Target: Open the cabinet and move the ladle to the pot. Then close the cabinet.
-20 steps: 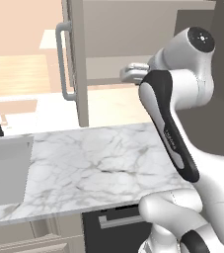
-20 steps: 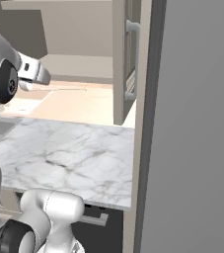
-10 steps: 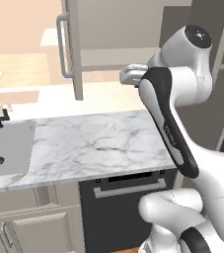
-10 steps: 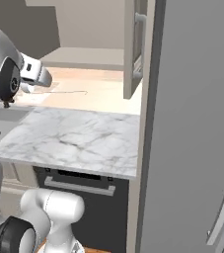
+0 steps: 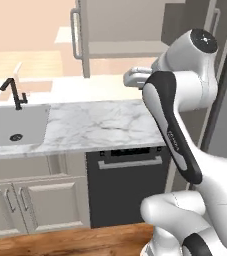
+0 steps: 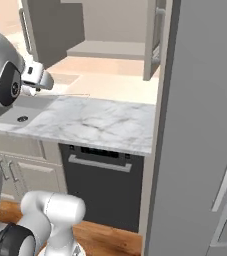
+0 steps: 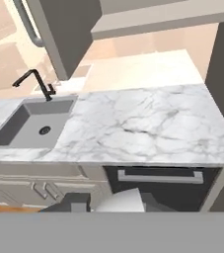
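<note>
Black metal comes first at the far left: the faucet (image 5: pixel 15 92) stands at the back edge of the grey sink (image 5: pixel 15 125), which is sunk into the left part of the counter. Under the sink there are beige lower doors (image 5: pixel 32 202) with small bar handles. To the right of the sink the white marble counter (image 5: pixel 102 125) lies bare, and under its right part sits a dark dishwasher front (image 5: pixel 127 185) with 1 silver handle across the top. Above the counter hangs the cabinet (image 5: pixel 130 22); in the right base view both doors stand open, the left door (image 6: pixel 52 30) swung out toward the sink side and the right door (image 6: pixel 152 42) turned edge-on, and the inner shelf (image 6: pixel 107 49) between them looks bare. The ladle and the pot I cannot find here. Farther right, the gripper (image 5: pixel 132 77) hangs in the air in front of the open cabinet, below its shelf and above the counter, apart from both. Its fingers stand apart, and something white can be seen between them. At the far right stands the tall dark grey unit (image 6: pixel 205 130) with a vertical handle.
</note>
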Controlling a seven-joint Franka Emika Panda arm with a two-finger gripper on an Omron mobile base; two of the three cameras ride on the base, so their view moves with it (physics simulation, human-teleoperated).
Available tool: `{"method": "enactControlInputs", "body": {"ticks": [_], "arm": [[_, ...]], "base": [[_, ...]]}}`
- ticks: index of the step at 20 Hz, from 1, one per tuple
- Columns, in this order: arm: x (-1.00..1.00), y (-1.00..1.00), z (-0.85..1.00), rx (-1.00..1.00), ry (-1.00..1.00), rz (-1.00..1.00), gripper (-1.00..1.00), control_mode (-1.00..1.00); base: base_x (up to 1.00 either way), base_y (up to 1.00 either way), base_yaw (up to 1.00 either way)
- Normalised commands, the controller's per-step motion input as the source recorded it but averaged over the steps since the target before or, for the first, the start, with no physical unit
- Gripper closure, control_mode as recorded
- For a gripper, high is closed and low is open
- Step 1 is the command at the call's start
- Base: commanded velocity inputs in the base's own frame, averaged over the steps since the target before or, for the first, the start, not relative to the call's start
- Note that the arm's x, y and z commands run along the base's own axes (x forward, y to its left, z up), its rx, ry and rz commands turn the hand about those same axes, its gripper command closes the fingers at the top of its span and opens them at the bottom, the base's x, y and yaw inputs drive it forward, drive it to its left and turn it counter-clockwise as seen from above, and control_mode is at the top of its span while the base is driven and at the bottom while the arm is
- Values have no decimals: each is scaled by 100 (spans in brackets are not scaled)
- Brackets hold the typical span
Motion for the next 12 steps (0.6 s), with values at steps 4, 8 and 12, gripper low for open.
{"method": "enactControlInputs", "body": {"ticks": [4, 8, 12], "arm": [[0, 0, 0, 0, 0, 0, 100, 100], [0, 0, 0, 0, 0, 0, 100, 100], [0, 0, 0, 0, 0, 0, 100, 100]], "base": [[-22, 33, 54], [-17, 26, 57], [-11, 29, 55]]}}
